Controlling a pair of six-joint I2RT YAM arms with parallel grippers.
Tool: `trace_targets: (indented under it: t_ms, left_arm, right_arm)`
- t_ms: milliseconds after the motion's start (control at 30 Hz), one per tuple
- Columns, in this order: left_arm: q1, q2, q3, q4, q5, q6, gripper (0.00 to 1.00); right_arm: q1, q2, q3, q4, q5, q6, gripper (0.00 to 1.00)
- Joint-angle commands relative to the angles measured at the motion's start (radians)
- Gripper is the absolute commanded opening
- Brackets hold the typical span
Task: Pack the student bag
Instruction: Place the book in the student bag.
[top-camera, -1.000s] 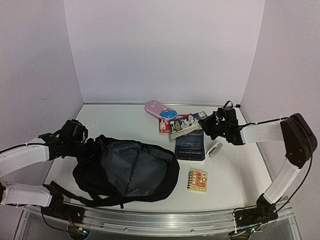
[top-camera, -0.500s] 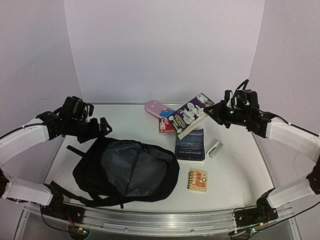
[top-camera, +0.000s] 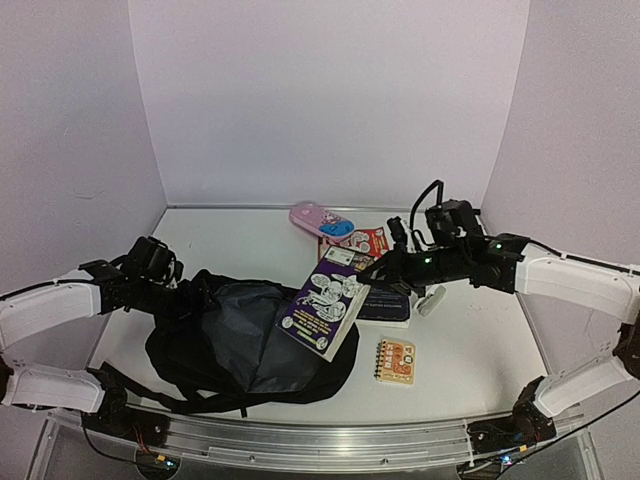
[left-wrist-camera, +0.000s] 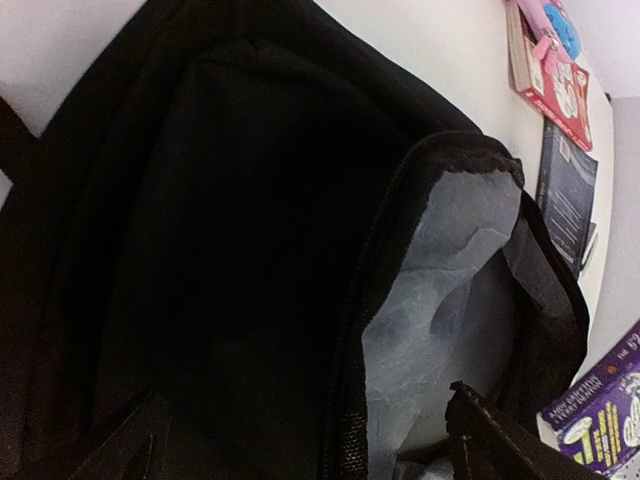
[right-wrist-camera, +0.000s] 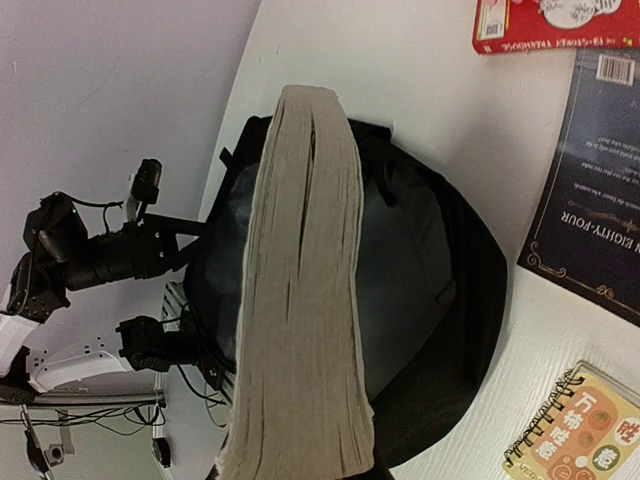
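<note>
The student bag (top-camera: 250, 345) lies on the near-left part of the table (top-camera: 480, 330). It is open, with its grey lining (top-camera: 262, 330) facing up and its straps trailing toward the near edge.

The left claw (top-camera: 190, 297) is at the bag's far-left edge, low over the black fabric. In its wrist view the fingertips (left-wrist-camera: 500, 440) sit at opposite bottom corners, so the jaws are spread wide and released. Nothing is between them, and the bag's zipper and lining lie just beyond.

The right claw (top-camera: 375, 277) reaches in from the right, just past the bag's right rim. It is clenched on the far-right corner of a purple paperback (top-camera: 325, 315). The book hangs tilted over the right side of the bag's opening, cover up. Whether its lower edge touches the bag cannot be told.

To the right of the bag a dark blue book (top-camera: 390, 302) lies flat, with a small silver-white object (top-camera: 430, 298) just beside it. A red booklet (top-camera: 366, 240) and a pink pencil case (top-camera: 318, 218) lie farther back. A small orange spiral notebook (top-camera: 395, 360) lies nearer.
</note>
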Motion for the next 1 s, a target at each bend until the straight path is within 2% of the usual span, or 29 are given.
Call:
trace_targets:
  t_ms: [0,33,200,233,433,667,967]
  left_arm:
    - [0.002,-0.030,-0.082,0.204,0.169,-0.100,0.79]
    - [0.002,-0.030,-0.094,0.231,0.195,-0.109,0.70]
    - [0.001,-0.053,-0.064,0.264,0.238,-0.085,0.04]
    - [0.001,-0.068,-0.047,0.276,0.254,-0.065,0.01]
    - [0.001,-0.157,0.062,0.381,0.434,0.044,0.00]
    - [0.002,-0.133,0.192,0.326,0.505,0.124,0.00]
    - [0.002,-0.116,0.184,0.381,0.561,0.130,0.00]
  right_arm:
    - [0.013,0.021,0.026,0.057,0.022,0.055,0.00]
    - [0.019,0.029,0.019,0.057,0.027,0.062,0.00]
    - [0.056,0.070,-0.001,0.066,0.060,0.092,0.00]
    - [0.059,0.075,-0.003,0.071,0.068,0.107,0.00]
    - [0.102,0.099,0.007,0.122,0.125,0.197,0.00]
    - [0.138,0.138,-0.021,0.259,0.090,0.299,0.00]
    - [0.188,0.270,0.016,0.451,0.033,0.361,0.00]
